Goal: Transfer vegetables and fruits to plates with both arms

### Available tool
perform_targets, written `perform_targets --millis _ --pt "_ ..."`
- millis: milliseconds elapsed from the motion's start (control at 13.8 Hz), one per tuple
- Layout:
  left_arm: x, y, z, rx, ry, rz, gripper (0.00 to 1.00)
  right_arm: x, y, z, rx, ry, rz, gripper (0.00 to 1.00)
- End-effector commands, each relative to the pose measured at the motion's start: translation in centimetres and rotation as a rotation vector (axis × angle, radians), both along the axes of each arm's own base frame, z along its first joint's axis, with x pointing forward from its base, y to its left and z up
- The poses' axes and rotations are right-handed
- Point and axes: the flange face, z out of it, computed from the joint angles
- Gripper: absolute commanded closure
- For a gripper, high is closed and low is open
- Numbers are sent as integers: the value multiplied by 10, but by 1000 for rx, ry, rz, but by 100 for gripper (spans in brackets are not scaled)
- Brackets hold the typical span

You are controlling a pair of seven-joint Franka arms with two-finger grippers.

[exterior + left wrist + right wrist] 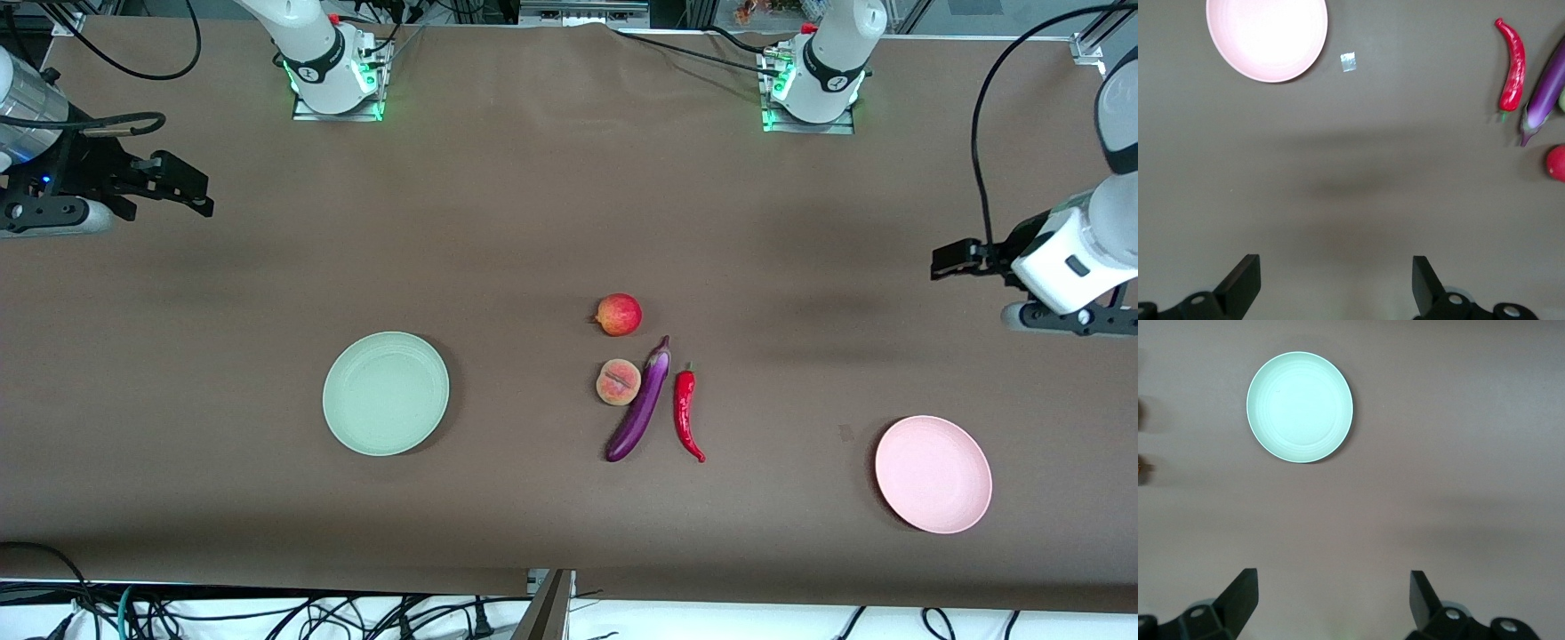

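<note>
Four items lie together mid-table: a round red pomegranate [619, 314], a peach [618, 382] nearer the front camera, a purple eggplant [640, 411] beside the peach, and a red chili [685, 412] beside the eggplant. The mint green plate [386, 393] sits toward the right arm's end, the pink plate [933, 474] toward the left arm's end; both hold nothing. My left gripper [951, 260] hangs open over bare table at its end; its wrist view shows the pink plate [1267, 37], chili [1513, 67] and eggplant [1546, 90]. My right gripper [191, 191] hangs open over bare table, viewing the green plate [1299, 407].
A small pale patch [845, 433] marks the brown cloth beside the pink plate. The arm bases [333, 84] stand along the table edge farthest from the front camera. Cables trail off the table's nearest edge.
</note>
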Motion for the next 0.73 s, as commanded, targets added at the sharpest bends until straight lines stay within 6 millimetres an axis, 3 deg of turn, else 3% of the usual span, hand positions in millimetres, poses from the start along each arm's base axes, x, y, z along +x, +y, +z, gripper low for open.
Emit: perform_targets --millis 0,364,655 --pt "22 -33 -22 -25 -22 79 0 -3 2 6 -20 0 22 0" --pt "67 -140 -108 -37 -117 168 0 -2 3 7 -19 -9 24 0" --pt "82 -210 -189 -52 -189 150 0 -1 3 7 -19 -12 23 0"
